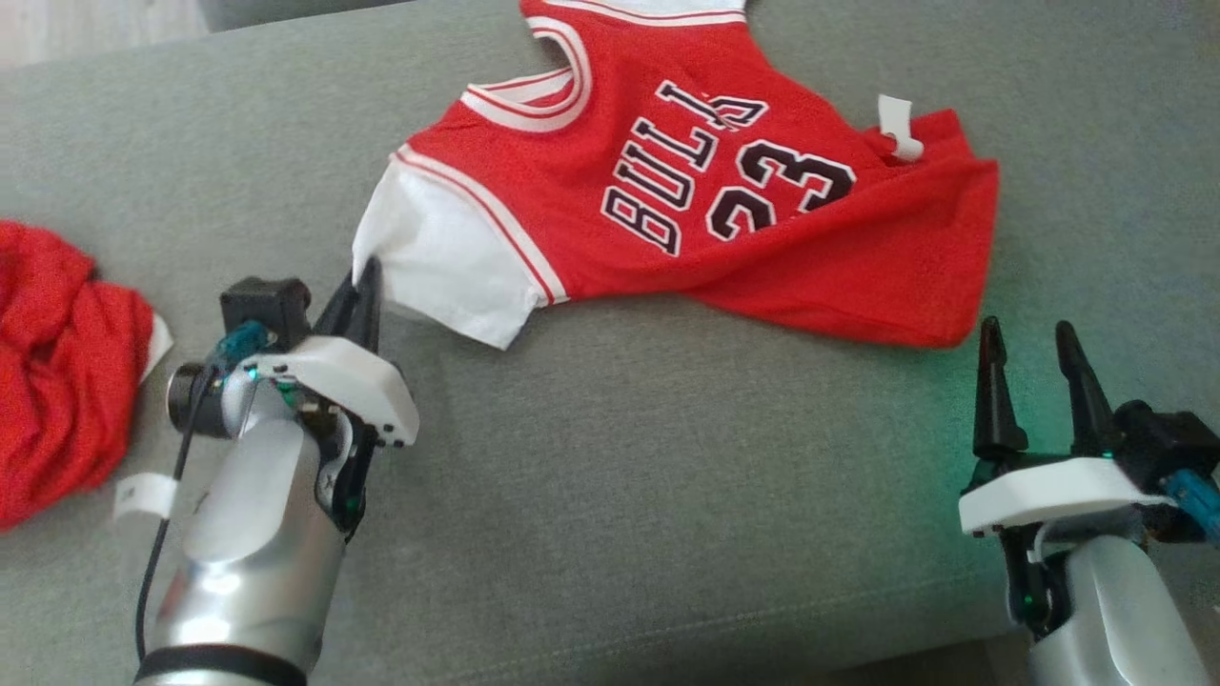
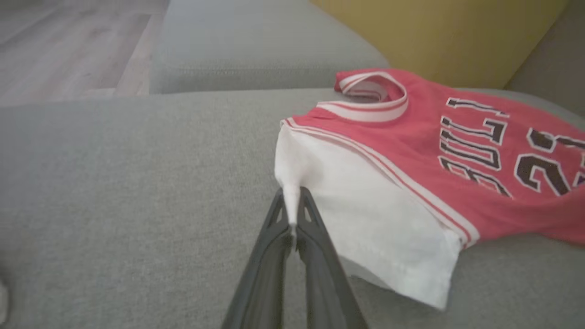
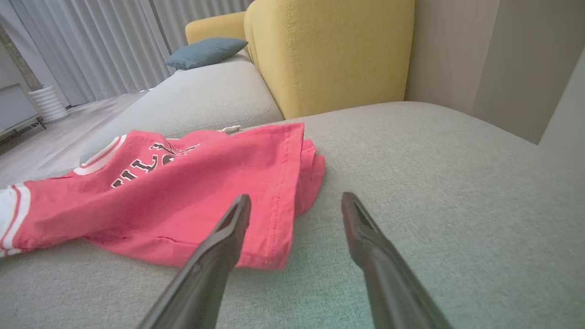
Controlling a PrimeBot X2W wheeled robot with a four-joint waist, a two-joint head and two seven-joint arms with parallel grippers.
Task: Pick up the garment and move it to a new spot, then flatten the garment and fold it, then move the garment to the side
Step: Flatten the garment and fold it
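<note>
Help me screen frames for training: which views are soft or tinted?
Head view: fairly sharp, green glow on the grey fabric cushion beside the right gripper. Left wrist view: soft and washed out, the red and white basketball jersey looks pink. Right wrist view: fingers blurred low down, same green tint.

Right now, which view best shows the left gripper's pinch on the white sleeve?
Left wrist view: left gripper shut on a peak of white sleeve. Head view: same pinch, side-on. Right wrist view: sleeve's striped end, far left.
</note>
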